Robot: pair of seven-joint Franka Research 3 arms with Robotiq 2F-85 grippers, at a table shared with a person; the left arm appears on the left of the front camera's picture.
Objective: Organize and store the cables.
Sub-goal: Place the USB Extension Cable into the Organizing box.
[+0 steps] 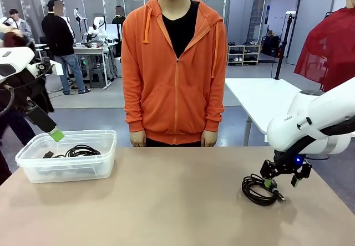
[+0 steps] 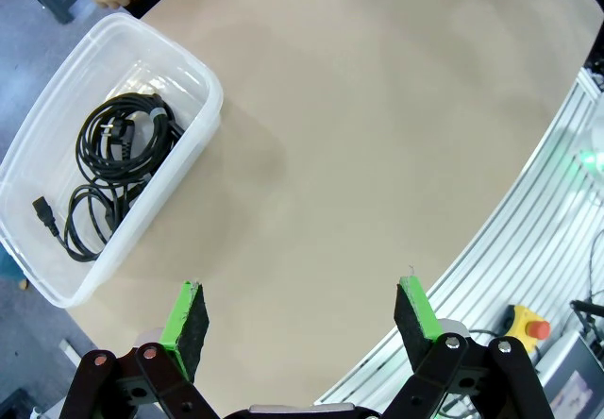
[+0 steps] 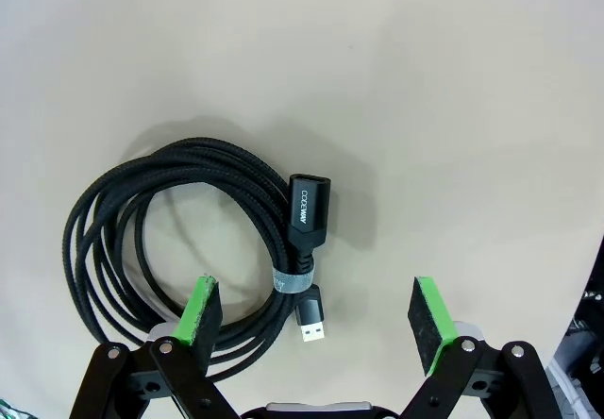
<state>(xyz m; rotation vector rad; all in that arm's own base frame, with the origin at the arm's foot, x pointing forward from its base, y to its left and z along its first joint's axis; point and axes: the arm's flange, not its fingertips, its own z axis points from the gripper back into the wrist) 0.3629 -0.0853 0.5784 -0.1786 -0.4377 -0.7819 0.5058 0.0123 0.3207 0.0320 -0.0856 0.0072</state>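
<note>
A coiled black cable (image 1: 259, 189) lies on the table at the right, bound by a grey strap; its two USB plug ends (image 3: 309, 221) show in the right wrist view. My right gripper (image 1: 283, 180) hangs open just above this cable (image 3: 179, 240), its green pads (image 3: 200, 308) on either side of the coil's near edge. Two more coiled black cables (image 2: 118, 174) lie in the clear plastic bin (image 2: 193, 136) at the table's left. My left gripper (image 2: 302, 320) is open and empty, raised near the bin (image 1: 28, 154), with a green fingertip (image 1: 57, 134) over the back rim.
A person in an orange hoodie (image 1: 175, 63) stands at the far side of the table, hands down at the edge. A metal rail and a red stop button (image 2: 536, 328) lie beyond the table edge in the left wrist view.
</note>
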